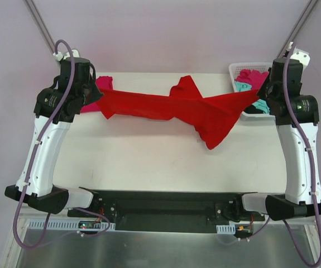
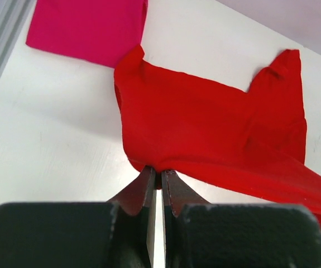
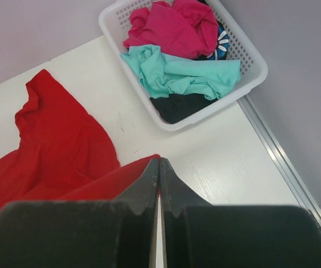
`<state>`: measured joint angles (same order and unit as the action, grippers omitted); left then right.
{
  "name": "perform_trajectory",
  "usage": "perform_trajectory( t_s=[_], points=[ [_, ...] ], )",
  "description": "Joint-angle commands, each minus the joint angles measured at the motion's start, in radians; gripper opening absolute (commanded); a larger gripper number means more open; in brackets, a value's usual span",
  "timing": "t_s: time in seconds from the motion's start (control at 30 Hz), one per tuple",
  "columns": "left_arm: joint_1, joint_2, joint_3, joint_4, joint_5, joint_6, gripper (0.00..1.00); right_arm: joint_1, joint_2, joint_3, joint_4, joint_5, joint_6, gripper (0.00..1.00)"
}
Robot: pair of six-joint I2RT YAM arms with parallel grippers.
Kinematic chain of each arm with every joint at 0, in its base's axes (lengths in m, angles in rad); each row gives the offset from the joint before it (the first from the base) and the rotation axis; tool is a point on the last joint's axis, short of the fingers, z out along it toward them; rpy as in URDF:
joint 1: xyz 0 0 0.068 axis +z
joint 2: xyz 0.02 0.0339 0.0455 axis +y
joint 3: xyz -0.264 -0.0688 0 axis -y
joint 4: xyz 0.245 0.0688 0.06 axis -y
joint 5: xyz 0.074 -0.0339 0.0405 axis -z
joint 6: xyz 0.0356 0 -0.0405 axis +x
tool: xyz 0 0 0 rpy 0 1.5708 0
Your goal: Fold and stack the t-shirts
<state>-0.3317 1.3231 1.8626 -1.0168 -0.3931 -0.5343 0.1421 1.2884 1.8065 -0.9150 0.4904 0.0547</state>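
As left end effector (image 2: 159, 173) and right end effector (image 3: 159, 162) clench it, red t-shirt (image 1: 171, 109) creases.

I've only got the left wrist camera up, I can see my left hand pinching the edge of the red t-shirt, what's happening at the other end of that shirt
Observer: The right hand is shut on the other end of the red t-shirt, which stretches across the table to the left hand.
Operator: Okay, anything past the right hand?
Observer: A white lattice basket sits at the table's back right corner.
Operator: What's in it?
Observer: Crumpled clothes: a magenta t-shirt on top, a teal t-shirt below it, and a dark garment at the near end.
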Motion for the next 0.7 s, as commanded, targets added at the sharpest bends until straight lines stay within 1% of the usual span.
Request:
perform_trajectory(
  t_s=[0.0, 0.1, 0.13, 0.2, 0.23, 0.27, 0.3, 0.33, 0.4, 0.43, 0.47, 0.53, 0.57, 0.6, 0.63, 0.67],
  points=[
    [0.010, -0.010, 0.037, -0.022, 0.072, 0.027, 0.00, -0.001, -0.003, 0.068, -0.057, -0.071, -0.003, 0.01],
    [0.010, -0.033, 0.040, -0.003, 0.091, 0.042, 0.00, 0.031, -0.024, 0.070, -0.055, -0.133, -0.030, 0.01],
    [0.010, -0.036, 0.062, 0.004, 0.092, 0.054, 0.00, 0.046, -0.020, 0.105, -0.058, -0.144, -0.077, 0.01],
    [0.010, -0.021, 0.121, 0.007, 0.086, 0.097, 0.00, 0.089, 0.038, 0.199, -0.109, -0.144, -0.111, 0.01],
    [0.010, 0.005, 0.198, 0.007, 0.086, 0.114, 0.00, 0.099, 0.066, 0.318, -0.139, -0.157, -0.139, 0.01],
    [0.010, 0.017, 0.237, 0.006, 0.086, 0.140, 0.00, 0.108, 0.086, 0.367, -0.175, -0.162, -0.148, 0.01],
    [0.010, 0.030, 0.275, 0.006, 0.080, 0.148, 0.00, 0.120, 0.115, 0.401, -0.180, -0.179, -0.154, 0.01],
    [0.010, 0.053, 0.346, 0.007, 0.080, 0.155, 0.00, 0.120, 0.118, 0.428, -0.176, -0.193, -0.159, 0.01],
    [0.010, 0.085, 0.424, 0.006, 0.063, 0.198, 0.00, 0.116, 0.120, 0.459, -0.128, -0.162, -0.191, 0.01],
    [0.010, 0.114, 0.498, 0.001, 0.028, 0.213, 0.00, 0.105, 0.132, 0.482, -0.128, -0.155, -0.209, 0.01],
    [0.010, 0.123, 0.529, 0.001, 0.013, 0.249, 0.00, 0.090, 0.137, 0.510, -0.130, -0.123, -0.239, 0.01],
    [0.010, 0.139, 0.581, 0.004, -0.012, 0.278, 0.00, 0.077, 0.115, 0.479, -0.102, -0.118, -0.259, 0.01],
    [0.010, 0.133, 0.577, 0.033, -0.013, 0.305, 0.00, 0.079, 0.106, 0.461, -0.075, -0.128, -0.265, 0.01],
    [0.010, 0.127, 0.566, 0.049, -0.015, 0.315, 0.00, 0.083, 0.083, 0.388, -0.041, -0.131, -0.285, 0.01],
    [0.010, 0.101, 0.537, 0.066, -0.018, 0.321, 0.00, 0.089, 0.021, 0.322, 0.067, -0.121, -0.297, 0.01],
    [0.010, 0.081, 0.512, 0.126, -0.015, 0.339, 0.00, 0.099, -0.021, 0.265, 0.123, -0.110, -0.309, 0.01]
  ],
)
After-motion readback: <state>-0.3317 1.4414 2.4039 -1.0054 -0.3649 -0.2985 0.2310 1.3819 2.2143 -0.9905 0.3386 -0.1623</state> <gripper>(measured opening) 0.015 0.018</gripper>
